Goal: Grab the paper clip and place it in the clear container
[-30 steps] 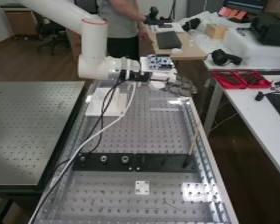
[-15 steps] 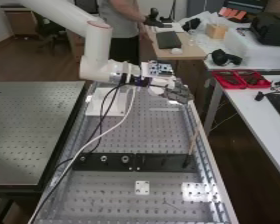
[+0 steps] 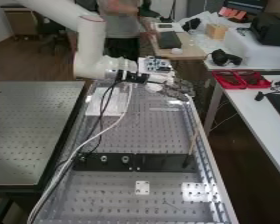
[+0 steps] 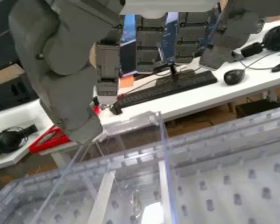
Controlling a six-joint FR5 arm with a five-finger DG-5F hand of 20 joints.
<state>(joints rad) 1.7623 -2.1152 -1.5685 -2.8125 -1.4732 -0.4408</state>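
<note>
My hand (image 3: pixel 172 90) is above the far end of the metal bench (image 3: pixel 150 127), by its edge on the side of the white table (image 3: pixel 240 107). It is released, fingers (image 4: pixel 148 42) long and loose, and the thumb (image 4: pixel 61 75) straight and apart from them. In the wrist view my hand (image 4: pixel 104 65) hangs over the clear container (image 4: pixel 161 135); its upright walls stand close to my thumb tip, though I cannot tell whether they touch. The paper clip I can't make out for certain — a thin, faint thing (image 4: pixel 134 201) shows low within those walls, too blurred to name. Two pale strips (image 4: pixel 101 197) and a bright patch of glare lie around it, muddling what I see through the plastic.

My black cables (image 3: pixel 105 106) and a white cable (image 3: pixel 126 109) drape from my wrist down over the bench, passing in front of a white tray (image 3: pixel 96 106). Nearer the high camera, a black plate (image 3: pixel 160 163) lies across the bench, with a wooden stick (image 3: pixel 193 141) leaning up at one end and a small white plate (image 3: pixel 142 188) just beside it. On the table are red trays (image 4: pixel 52 141), a keyboard (image 4: pixel 167 90), a mouse (image 4: pixel 234 76) and headphones (image 3: pixel 224 57) — all well apart from the black plate.
</note>
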